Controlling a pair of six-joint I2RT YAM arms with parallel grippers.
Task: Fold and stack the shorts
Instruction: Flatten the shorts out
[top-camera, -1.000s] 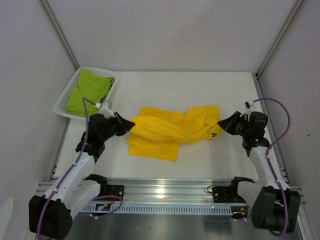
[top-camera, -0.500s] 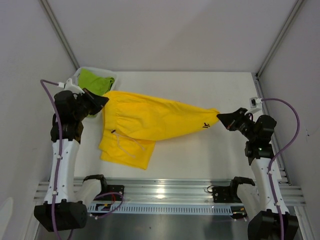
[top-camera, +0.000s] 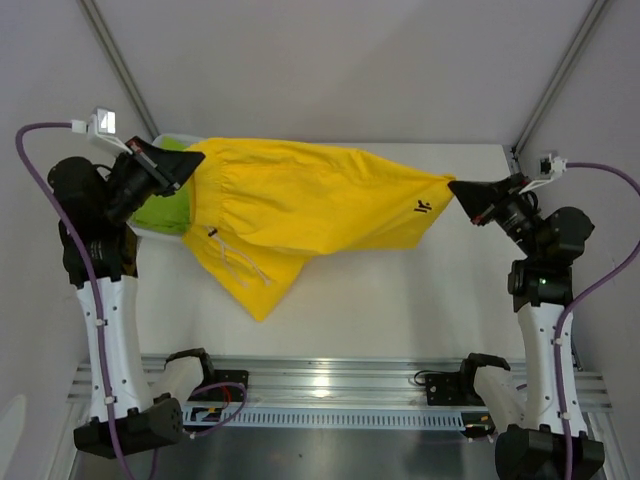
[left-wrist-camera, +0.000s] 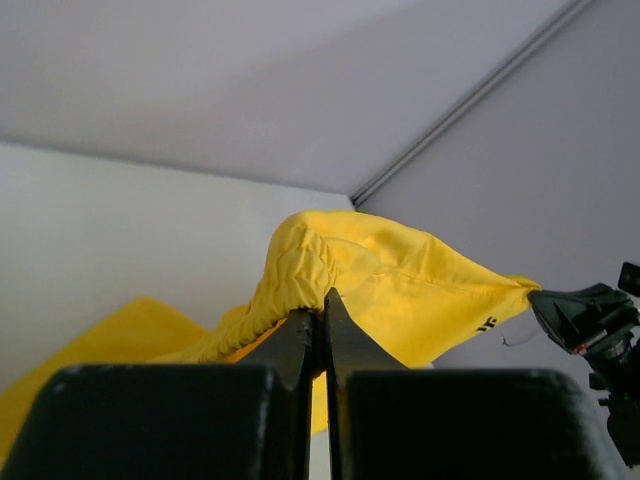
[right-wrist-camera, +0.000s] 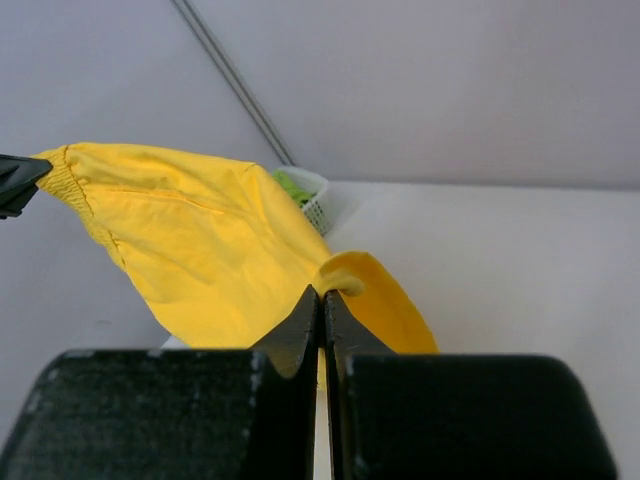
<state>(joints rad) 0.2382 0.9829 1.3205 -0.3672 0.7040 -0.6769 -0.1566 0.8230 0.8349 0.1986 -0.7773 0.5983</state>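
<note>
The bright yellow shorts (top-camera: 300, 205) hang stretched in the air between both arms, with a small dark label (top-camera: 424, 208) near the right end. My left gripper (top-camera: 186, 163) is shut on the waistband corner (left-wrist-camera: 300, 270) at the left. My right gripper (top-camera: 455, 187) is shut on the opposite corner (right-wrist-camera: 350, 272). One leg droops down toward the table (top-camera: 258, 300). The lime green shorts (top-camera: 165, 208) lie in the white basket, mostly hidden behind the yellow cloth and my left arm; a bit shows in the right wrist view (right-wrist-camera: 292, 185).
The white mesh basket (right-wrist-camera: 322, 205) stands at the back left of the white table (top-camera: 420, 290). Grey walls with metal frame posts (top-camera: 125, 70) close in the left, right and back. A metal rail (top-camera: 330, 385) runs along the near edge.
Both arms have risen and moved apart, lifting the yellow shorts off the table and pulling them taut. The left gripper went up over the basket; the right one went up and right.
</note>
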